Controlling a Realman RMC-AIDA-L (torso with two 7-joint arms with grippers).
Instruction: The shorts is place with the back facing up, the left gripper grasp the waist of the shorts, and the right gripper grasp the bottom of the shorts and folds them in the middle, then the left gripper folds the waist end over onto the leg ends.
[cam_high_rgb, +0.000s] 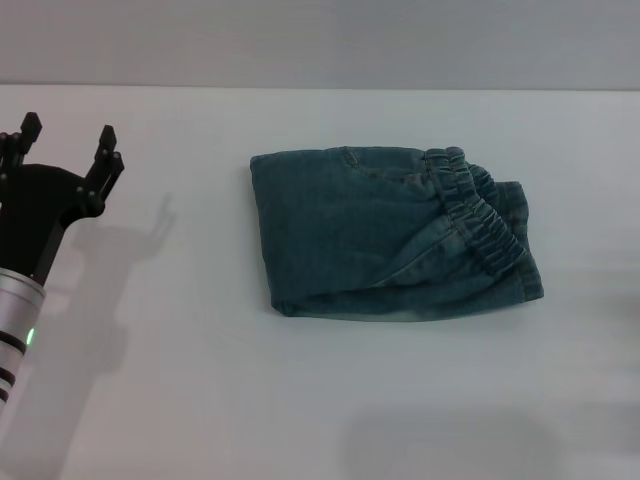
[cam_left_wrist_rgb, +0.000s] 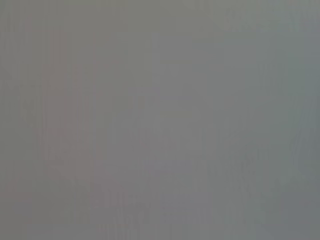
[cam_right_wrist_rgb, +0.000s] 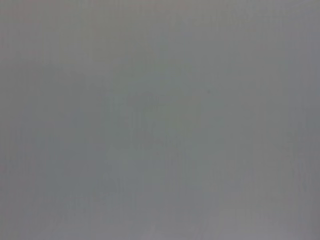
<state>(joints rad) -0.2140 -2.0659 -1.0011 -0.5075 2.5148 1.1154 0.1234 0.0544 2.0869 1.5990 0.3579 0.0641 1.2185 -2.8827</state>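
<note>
1. The shorts lie near the middle of the table, a little toward 3 o'clock. They look folded into a small bundle, with the stretchy waist lying on top at the 3 o'clock side.
2. The left gripper is way over at 9 o'clock, well apart from the shorts. Its jaws are spread wide and hold nothing.
3. The right gripper is not in the head view, so nothing can be said about its jaws.
4. Both wrist views show only plain grey.
5. I think the folding looks about done.
6. What could go wrong: the top layer sits a bit crooked, so the waist could slide off or flop open if something bumps the table.
7. If the left gripper went back in with its jaws wide, it could snag the cloth and pull the fold apart.
8. The thick stretchy band may spring up by itself, because folded cloth likes to puff.
9. Count: one pair of shorts, one gripper showing, one table.
</note>
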